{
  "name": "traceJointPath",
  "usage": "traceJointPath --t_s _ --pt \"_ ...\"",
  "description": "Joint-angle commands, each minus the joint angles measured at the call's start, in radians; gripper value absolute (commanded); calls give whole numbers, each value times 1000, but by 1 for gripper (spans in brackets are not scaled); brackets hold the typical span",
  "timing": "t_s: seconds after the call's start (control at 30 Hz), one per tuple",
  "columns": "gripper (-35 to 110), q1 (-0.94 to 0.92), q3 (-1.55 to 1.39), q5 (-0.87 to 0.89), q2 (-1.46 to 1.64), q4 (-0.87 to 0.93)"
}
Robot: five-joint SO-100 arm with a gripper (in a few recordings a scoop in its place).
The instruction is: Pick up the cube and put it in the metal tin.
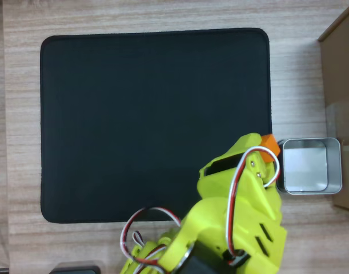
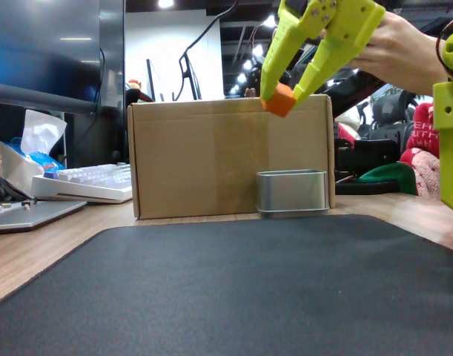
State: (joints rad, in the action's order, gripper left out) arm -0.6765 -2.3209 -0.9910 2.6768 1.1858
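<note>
My yellow-green gripper is shut on the small orange cube and holds it high in the air in the fixed view. The cube hangs just beside the shiny metal tin, well clear of its rim. In the overhead view the orange cube peeks out at the tip of the gripper, just left of the square tin, whose inside looks bare. The arm covers most of the cube from above.
A black mat covers the middle of the wooden table. A brown cardboard box stands right behind the tin and shows at the right edge from above. A keyboard lies far left.
</note>
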Motion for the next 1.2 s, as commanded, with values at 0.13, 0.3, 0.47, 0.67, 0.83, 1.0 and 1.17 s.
traceJointPath --t_s 0.13,0.3,0.47,0.67,0.83,1.0,1.17 --pt "0 -212 20 -48 -132 -153" --pt "0 -299 28 -38 -296 -316" --pt "0 -262 -8 -5 -400 -440" --pt "2 -255 -77 -8 -407 -534" --pt "20 -252 -104 -14 -393 -534" --pt "20 -239 -132 8 -344 -534" --pt "20 -201 -181 118 -221 -531"
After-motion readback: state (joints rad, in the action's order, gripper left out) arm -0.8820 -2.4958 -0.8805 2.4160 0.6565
